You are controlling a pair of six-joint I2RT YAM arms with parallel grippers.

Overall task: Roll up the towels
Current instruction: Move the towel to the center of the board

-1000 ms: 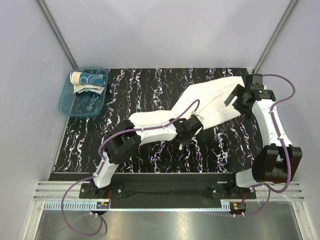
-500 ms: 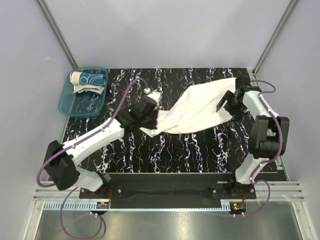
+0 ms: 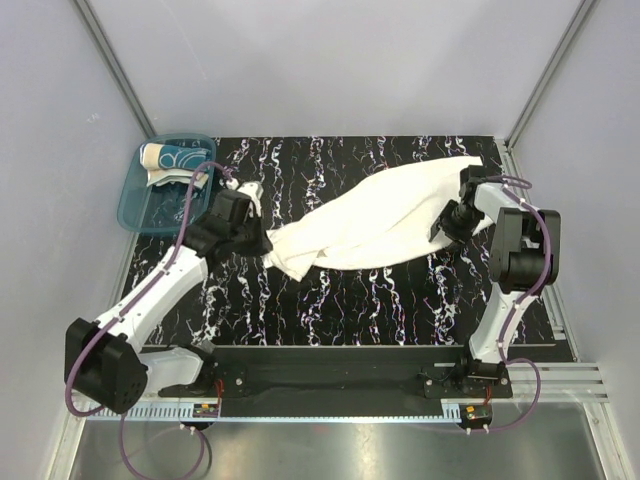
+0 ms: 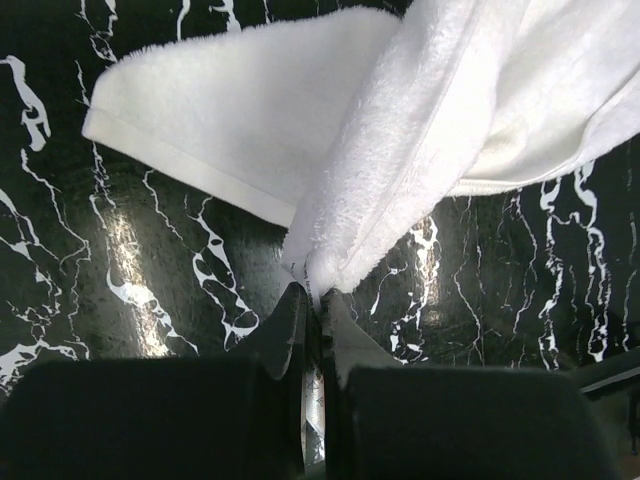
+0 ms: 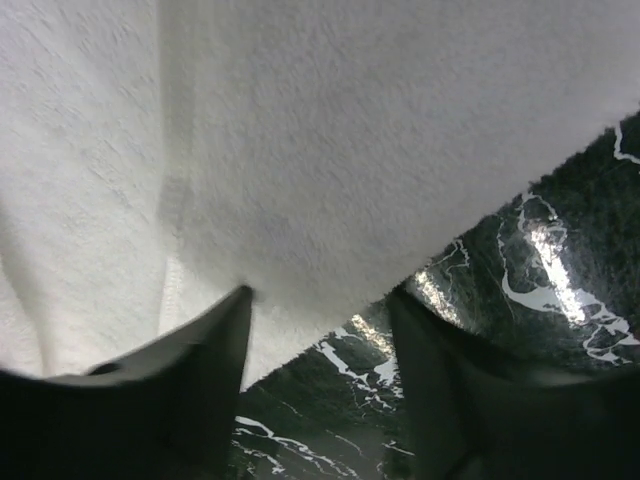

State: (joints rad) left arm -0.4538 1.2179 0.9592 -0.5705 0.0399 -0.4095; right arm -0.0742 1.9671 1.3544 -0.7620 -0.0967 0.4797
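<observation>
White terry towel (image 3: 375,222) — one, large, plain. It lies stretched in a long rumpled band across the black marbled surface (image 3: 330,300), outside the teal plastic tub (image 3: 135,212). One end lies near the tub; the other is well apart from it, at the opposite side of the surface.
End nearer the tub: bunched into a fold and clamped between the fingers of the left gripper (image 4: 312,292), which are pressed together on it. A flat hemmed corner rests on the surface just beside the fold.
End farther from the tub: the right gripper (image 5: 320,292) is here, its fingers (image 5: 205,370) spread apart, with the towel's edge lying across the gap between them.
Patterned towel (image 3: 175,162) — one, smaller, cream with teal print. It is bundled inside the tub, against its far wall.
</observation>
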